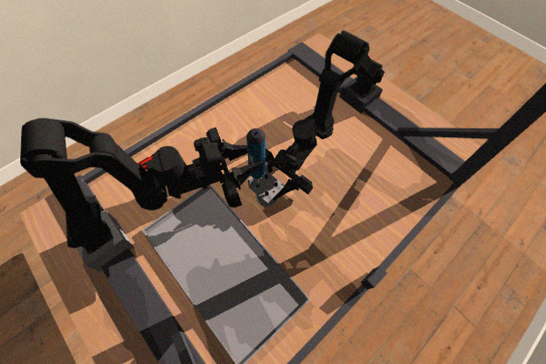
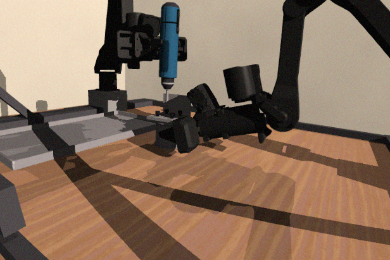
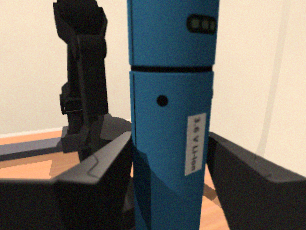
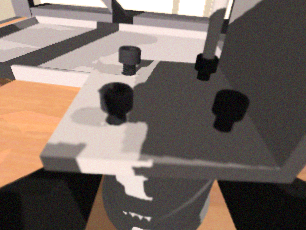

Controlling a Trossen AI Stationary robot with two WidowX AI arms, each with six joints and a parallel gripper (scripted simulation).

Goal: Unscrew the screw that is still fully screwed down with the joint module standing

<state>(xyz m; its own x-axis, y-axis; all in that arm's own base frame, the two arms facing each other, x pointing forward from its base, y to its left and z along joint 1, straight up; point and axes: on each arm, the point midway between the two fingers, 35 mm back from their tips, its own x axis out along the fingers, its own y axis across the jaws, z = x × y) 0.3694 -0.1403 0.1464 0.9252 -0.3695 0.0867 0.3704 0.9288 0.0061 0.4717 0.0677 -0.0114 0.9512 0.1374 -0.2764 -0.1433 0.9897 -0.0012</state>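
Observation:
My left gripper point(image 1: 247, 161) point(image 3: 168, 138) is shut on the blue electric screwdriver point(image 1: 256, 147) point(image 2: 168, 40) point(image 3: 170, 115) and holds it upright. Its bit point(image 4: 212, 35) rests on the back right screw point(image 4: 206, 65), which sits lower than the others. The other three screws point(image 4: 128, 57) point(image 4: 116, 100) point(image 4: 230, 107) stand raised out of the grey bracket point(image 4: 170, 130) point(image 1: 269, 189) point(image 2: 161, 118). The bracket lies on top of the standing joint module point(image 4: 155, 200) point(image 2: 163, 139). My right gripper point(image 1: 281, 176) lies low on the table, shut on the module's body.
A flat grey tray point(image 1: 222, 256) point(image 2: 95, 129) lies beside the module on the left arm's side. Dark frame rails point(image 1: 399, 123) run around the wooden work area. The right arm's forearm point(image 2: 228, 119) lies close to the table behind the module.

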